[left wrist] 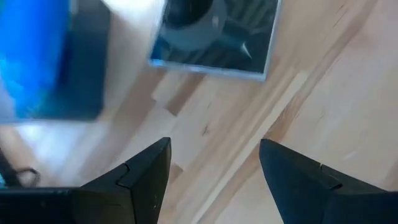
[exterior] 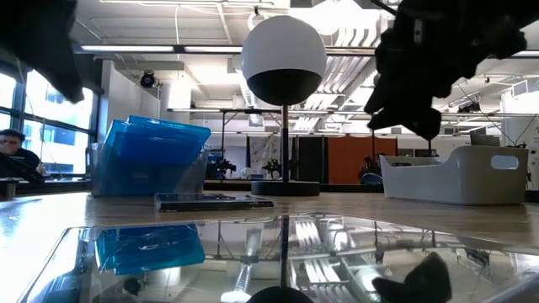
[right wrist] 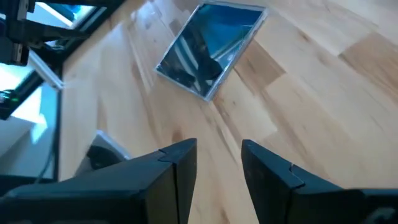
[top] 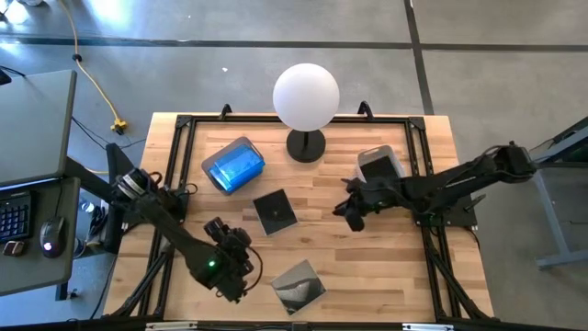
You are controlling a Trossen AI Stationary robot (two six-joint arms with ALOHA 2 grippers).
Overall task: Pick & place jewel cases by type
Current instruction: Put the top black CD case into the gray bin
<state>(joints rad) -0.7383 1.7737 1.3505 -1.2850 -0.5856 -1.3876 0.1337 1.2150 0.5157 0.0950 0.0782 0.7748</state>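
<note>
A glossy dark jewel case [top: 298, 286] lay nearest at the front edge, its surface only reflections. Beside it the left gripper [top: 228, 260] hovered with jaws released, empty. A second dark case [top: 274, 211] lay mid-table. Blue cases [top: 233, 165] filled a bin, count unclear. The right gripper [top: 354, 212] hung parted, grasping nothing.

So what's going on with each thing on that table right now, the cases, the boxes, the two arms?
Blue jewel cases: stacked in the left bin.
Left bin: holding the blue cases.
Dark jewel case, middle: flat on the table, loose.
Dark jewel case, front: flat near the front edge, loose.
White bin: upright; a dark jewel case inside.
Lamp: standing at the back.
Left gripper: open, empty.
Right gripper: open, holding nothing.
</note>
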